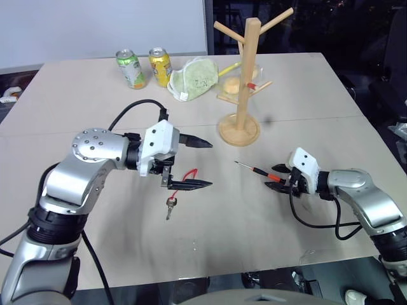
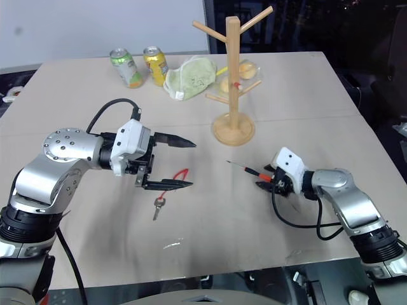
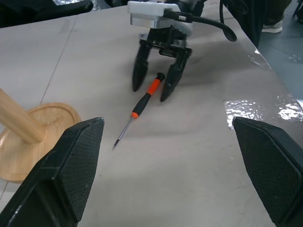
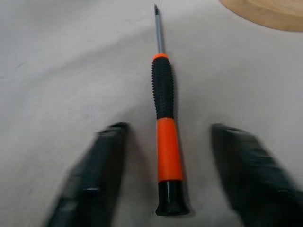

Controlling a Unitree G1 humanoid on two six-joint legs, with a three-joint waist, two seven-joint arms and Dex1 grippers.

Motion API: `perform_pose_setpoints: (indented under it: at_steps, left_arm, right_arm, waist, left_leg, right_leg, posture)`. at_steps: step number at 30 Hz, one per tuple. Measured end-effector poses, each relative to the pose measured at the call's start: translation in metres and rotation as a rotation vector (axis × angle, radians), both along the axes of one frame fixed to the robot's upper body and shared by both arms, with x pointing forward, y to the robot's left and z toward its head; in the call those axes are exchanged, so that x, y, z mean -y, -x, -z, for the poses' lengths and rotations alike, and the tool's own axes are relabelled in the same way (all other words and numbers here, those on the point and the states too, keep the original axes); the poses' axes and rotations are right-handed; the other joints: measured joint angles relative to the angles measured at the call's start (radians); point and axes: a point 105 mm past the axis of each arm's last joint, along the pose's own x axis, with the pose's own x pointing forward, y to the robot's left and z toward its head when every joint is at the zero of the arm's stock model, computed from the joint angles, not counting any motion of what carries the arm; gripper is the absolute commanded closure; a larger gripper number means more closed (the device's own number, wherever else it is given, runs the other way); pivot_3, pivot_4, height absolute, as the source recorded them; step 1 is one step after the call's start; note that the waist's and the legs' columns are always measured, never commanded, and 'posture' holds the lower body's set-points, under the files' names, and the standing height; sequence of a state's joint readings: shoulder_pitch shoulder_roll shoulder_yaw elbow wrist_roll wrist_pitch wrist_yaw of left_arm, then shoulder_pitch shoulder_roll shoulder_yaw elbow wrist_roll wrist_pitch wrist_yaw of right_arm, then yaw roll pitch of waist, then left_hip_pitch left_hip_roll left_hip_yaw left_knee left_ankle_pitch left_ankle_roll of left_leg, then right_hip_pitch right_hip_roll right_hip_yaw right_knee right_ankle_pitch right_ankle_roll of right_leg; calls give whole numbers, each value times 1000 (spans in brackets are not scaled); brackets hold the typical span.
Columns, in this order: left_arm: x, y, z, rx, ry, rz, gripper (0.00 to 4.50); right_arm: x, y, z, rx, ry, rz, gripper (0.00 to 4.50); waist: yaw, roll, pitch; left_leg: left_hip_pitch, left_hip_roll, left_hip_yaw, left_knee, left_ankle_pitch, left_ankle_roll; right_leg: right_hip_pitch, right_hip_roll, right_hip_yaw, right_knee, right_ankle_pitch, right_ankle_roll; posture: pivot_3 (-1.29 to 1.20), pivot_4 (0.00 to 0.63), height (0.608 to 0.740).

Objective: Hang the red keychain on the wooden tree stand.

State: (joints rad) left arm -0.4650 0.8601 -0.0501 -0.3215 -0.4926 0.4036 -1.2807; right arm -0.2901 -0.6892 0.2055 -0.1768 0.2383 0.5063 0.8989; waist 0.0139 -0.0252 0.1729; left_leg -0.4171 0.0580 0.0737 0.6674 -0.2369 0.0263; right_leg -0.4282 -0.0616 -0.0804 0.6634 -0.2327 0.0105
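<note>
Left gripper (image 1: 202, 164) spread wide; red keychain (image 1: 179, 188) draped on its lower finger, key dangling beneath. Wooden tree stand (image 1: 243, 76) ahead. Right gripper (image 3: 155, 80) spread, straddling screwdriver (image 4: 164, 122). Lift slowly; slide loop over a peg.

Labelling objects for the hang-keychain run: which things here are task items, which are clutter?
Task items:
red keychain, its cord looped on the left gripper's lower finger
wooden tree stand

Clutter:
screwdriver, between the open right gripper's fingers
green can
yellow can
green pouch
</note>
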Motion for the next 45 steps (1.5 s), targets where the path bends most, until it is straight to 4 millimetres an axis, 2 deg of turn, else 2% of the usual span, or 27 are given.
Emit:
perform_pose_setpoints:
  at_steps: [3,4,13,19,22,25,29,34,42,45]
  left_arm:
    - [0,0,0,1,0,-3,0]
    - [0,0,0,2,1,-6,0]
    - [4,2,-2,-14,10,-4,0]
    - [9,3,-14,-16,38,5,0]
    - [12,2,-20,2,50,16,0]
    - [20,1,-24,13,73,43,0]
    - [30,-2,-20,-3,95,71,0]
    - [37,-8,-23,26,107,83,0]
    - [37,-10,-22,38,108,76,0]
    - [36,-11,-21,43,106,70,0]
  right_arm:
    - [-4,3,1,7,9,-36,4423]
    - [-4,3,1,12,13,-40,4490]
    - [-1,1,0,30,-10,2,4490]
    - [24,14,-21,100,-38,107,4490]
    - [38,13,-24,105,-42,188,4490]
    - [60,-5,-31,142,-39,338,4490]
    - [91,-39,-25,147,-20,549,4490]
    - [109,-73,-18,93,-59,712,4490]
    - [118,-88,-16,31,-83,767,4490]
    - [120,-88,-14,27,-82,772,3044]
  waist:
    - [-1,0,0]
    - [-1,0,0]
    - [0,0,0]
    - [3,0,0]
    - [1,0,0]
    - [-2,0,0]
    - [-2,0,0]
    - [-4,0,0]
    - [-4,0,0]
    - [-4,0,0]
  left_leg:
    - [0,0,0,0,0,0]
    - [0,0,0,0,0,0]
    - [1,0,0,1,0,0]
    - [0,0,0,1,0,0]
    - [0,0,0,1,0,0]
    - [2,0,0,1,0,0]
    - [2,0,0,2,0,0]
    - [1,0,0,1,0,0]
    - [2,-1,1,1,0,1]
    - [2,-2,0,2,0,1]
  right_leg:
    - [0,0,0,0,0,0]
    - [0,0,0,0,0,0]
    - [1,0,0,1,0,0]
    - [1,0,0,0,0,0]
    - [1,0,0,0,0,0]
    - [1,1,3,1,2,0]
    - [1,8,10,1,3,-1]
    - [0,11,15,0,3,-1]
    - [0,12,20,-1,4,0]
    - [1,14,24,0,4,1]
  posture:
    - [0,150,740]
    - [0,150,740]
    - [0,150,740]
    - [0,150,740]
    - [0,150,740]
    - [0,150,740]
    - [0,150,740]
    - [0,150,740]
    - [0,150,740]
    - [0,150,740]
